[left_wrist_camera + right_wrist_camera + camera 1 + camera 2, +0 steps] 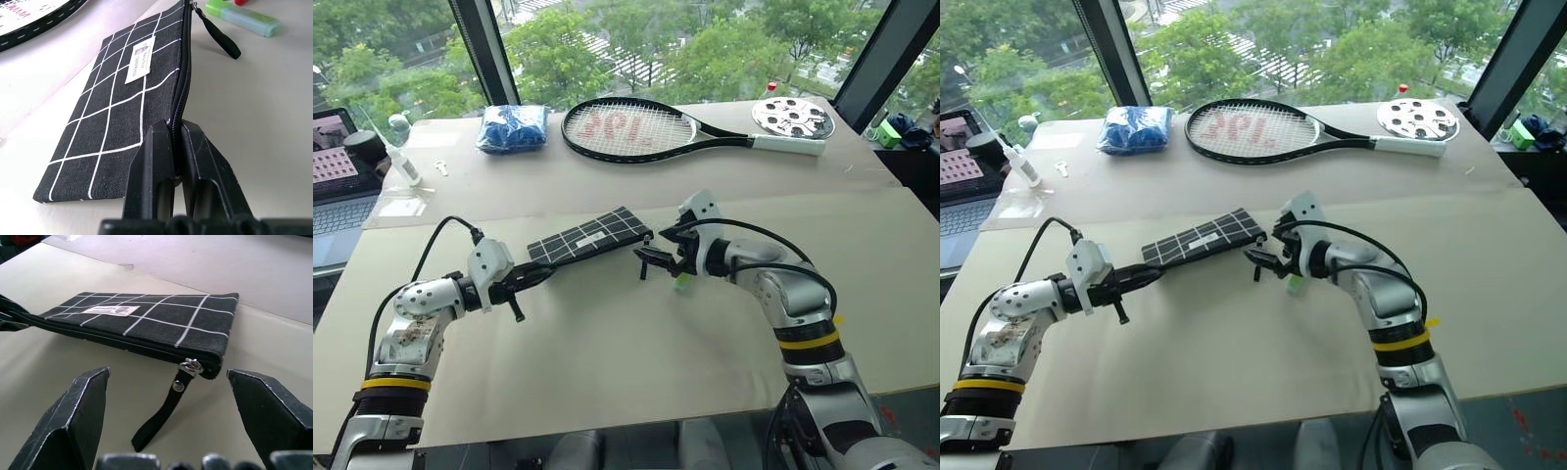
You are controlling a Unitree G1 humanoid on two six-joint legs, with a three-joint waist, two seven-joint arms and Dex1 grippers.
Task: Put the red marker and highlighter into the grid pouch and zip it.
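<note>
Left gripper (540, 274), lower left of center in the head view, clamped tight on the near end of the grid pouch (590, 236), right at the zipper seam, holding that end a bit off the table (607, 362). Right gripper (651, 260), center frame, spread wide with nothing in it, moving just short of the pouch's far corner where the zipper pull strap (161, 416) dangles. Zipper looks shut all the way to that corner, so probably the opening step comes first.

Doing it well: pinch the strap or the metal slider, not the fabric, then drag along the seam toward the left gripper while that one keeps the pouch taut. Pulling off-line likely just twists the pouch out of the clamp.

Highlighter (243, 16) lying on the table just past the strap, under the right wrist in the head view; a bit of the red marker (241, 2) peeking right behind it. Both outside the pouch, and close enough to get knocked by the right hand.

Farther back, upper part of the frame: tennis racket (641, 129), blue packet (513, 128), a round perforated disc (792, 117), a laptop (335, 186) at the left edge. None of that in the way.
</note>
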